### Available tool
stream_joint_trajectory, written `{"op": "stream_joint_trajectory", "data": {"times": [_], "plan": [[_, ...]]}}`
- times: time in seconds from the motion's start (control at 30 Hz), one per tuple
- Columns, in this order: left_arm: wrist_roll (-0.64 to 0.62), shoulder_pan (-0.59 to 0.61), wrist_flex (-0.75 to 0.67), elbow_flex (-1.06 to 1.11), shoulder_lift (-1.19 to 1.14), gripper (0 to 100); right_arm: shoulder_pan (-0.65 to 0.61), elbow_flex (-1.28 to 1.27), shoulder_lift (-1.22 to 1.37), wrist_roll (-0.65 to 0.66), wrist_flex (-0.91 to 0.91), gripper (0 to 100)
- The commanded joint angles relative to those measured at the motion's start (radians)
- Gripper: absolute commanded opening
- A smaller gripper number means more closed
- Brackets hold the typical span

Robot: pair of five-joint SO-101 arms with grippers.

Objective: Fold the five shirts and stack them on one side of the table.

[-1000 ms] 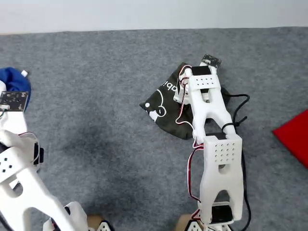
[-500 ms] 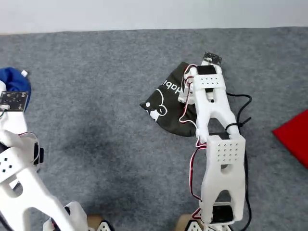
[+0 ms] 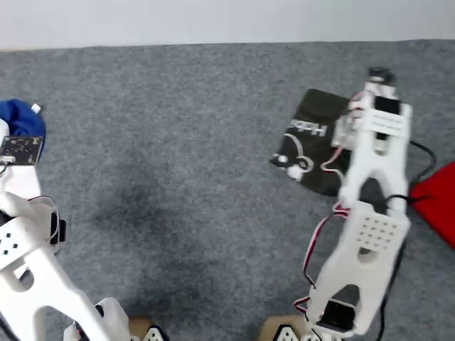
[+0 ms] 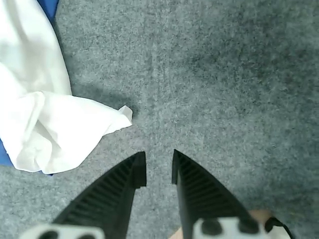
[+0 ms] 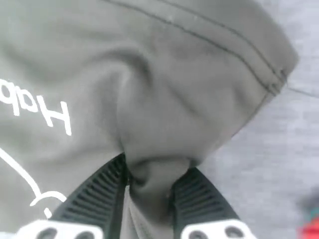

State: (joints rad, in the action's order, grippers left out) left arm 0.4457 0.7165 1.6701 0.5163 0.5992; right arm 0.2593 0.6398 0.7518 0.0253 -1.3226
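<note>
Over at the right, dark shirt (image 3: 309,135): a fairly flat piece on the grey table (image 3: 178,142), near the red shirt (image 3: 435,195) at the edge. The arm hides whether the two touch.
Right gripper (image 5: 149,172): clenched on a pinch of the dark shirt's cloth, close to a stitched hem, with the fabric puckering up between the fingers.
Left gripper (image 4: 158,162): fingers a narrow gap apart with nothing between them, hanging over bare table just beside the white shirt (image 4: 35,114), which lies on a blue shirt (image 3: 21,121).
Handling: light, limp and not fragile. I'd judge that a single pinch only gathers it into folds, and the felt-like table would drag at it instead of letting it slide flat.
Where to hold: for folding, I'd take it at the hem corners or shoulders, one gripper to each, so the cloth can be pulled out flat first.
Change: over the last second the right arm has swung to the right and carried the dark shirt with it, turning it and bringing it towards the red one. The left arm has not moved.
</note>
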Motion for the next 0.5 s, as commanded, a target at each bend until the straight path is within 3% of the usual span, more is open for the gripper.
{"op": "stream_joint_trajectory", "data": {"times": [0.0, 0.47], "plan": [[0.002, -0.005, 0.035, -0.007, 0.029, 10, 0.084, 0.040, -0.145, 0.054, 0.016, 0.9], [0.002, -0.005, 0.081, -0.007, 0.029, 10, 0.320, 0.040, -0.239, 0.074, 0.071, 0.9]]}}
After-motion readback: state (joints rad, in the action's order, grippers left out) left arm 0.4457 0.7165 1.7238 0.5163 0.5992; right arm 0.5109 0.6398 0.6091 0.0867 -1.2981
